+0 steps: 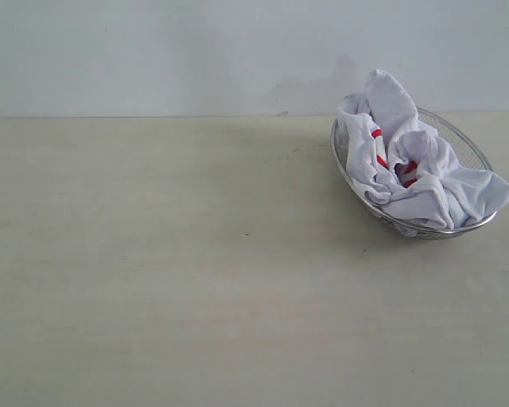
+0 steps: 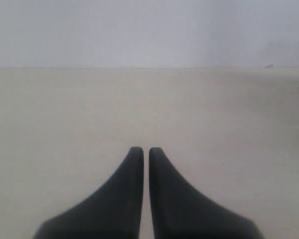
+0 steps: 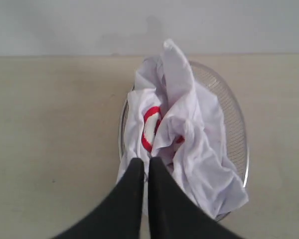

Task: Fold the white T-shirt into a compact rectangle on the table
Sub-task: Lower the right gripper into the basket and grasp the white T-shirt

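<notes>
The white T-shirt (image 1: 433, 182) lies crumpled in a heap inside a wire-mesh basket (image 1: 468, 144) at the far right of the table (image 1: 195, 271), with bits of its red band showing in the folds. One corner hangs over the basket's rim. Neither gripper appears in the exterior view. In the right wrist view the shirt (image 3: 202, 139) fills the basket (image 3: 235, 119); my right gripper (image 3: 146, 160) is shut and empty, its tips lined up with the shirt. My left gripper (image 2: 146, 149) is shut above bare table (image 2: 139, 99), holding nothing.
A plain pale wall (image 1: 153, 51) runs along the table's far edge. The basket stands close to that edge on the right side. The table's beige surface stretches wide to the left and front of the basket.
</notes>
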